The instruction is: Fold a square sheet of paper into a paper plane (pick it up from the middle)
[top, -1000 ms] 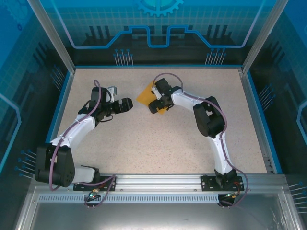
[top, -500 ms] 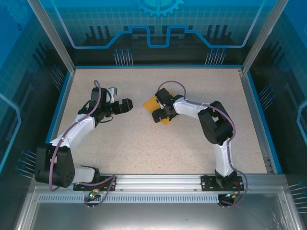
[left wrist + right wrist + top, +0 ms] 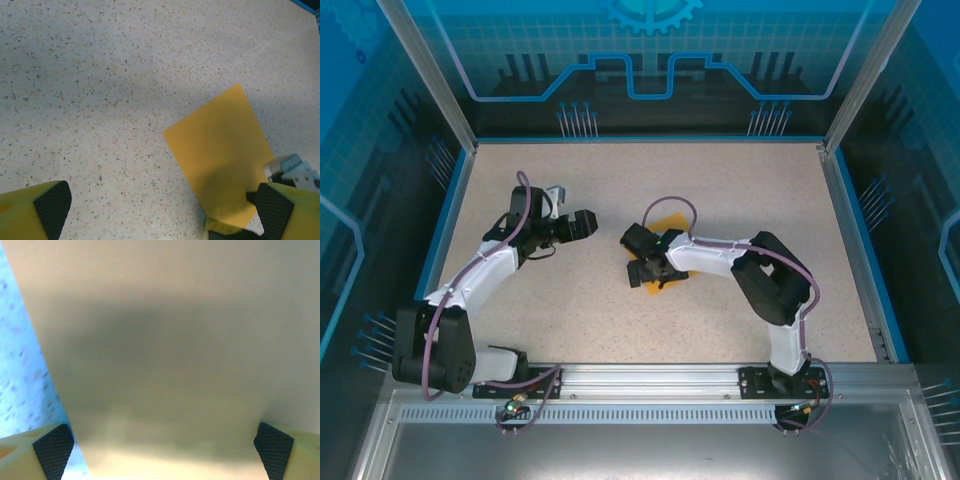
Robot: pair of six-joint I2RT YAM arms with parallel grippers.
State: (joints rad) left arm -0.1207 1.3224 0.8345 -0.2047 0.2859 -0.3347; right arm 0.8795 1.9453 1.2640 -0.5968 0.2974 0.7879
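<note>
Speckled beige surface fills the pen, and both arms are out over it. The right arm bends in from the near right corner toward the middle, while the left arm reaches up along the left side. The square sheet of paper lies flat at about the centre of the surface, orange-yellow and sharp-cornered from the left wrist, no folds in sight. Right pincer sits directly above it, covering much of it from overhead. Up close its jaws are spread wide, blurred paper spanning the gap; whether the pads touch it, I cannot tell. Left pincer hovers over bare surface just left of the sheet, jaws wide apart and gripping nothing.
</note>
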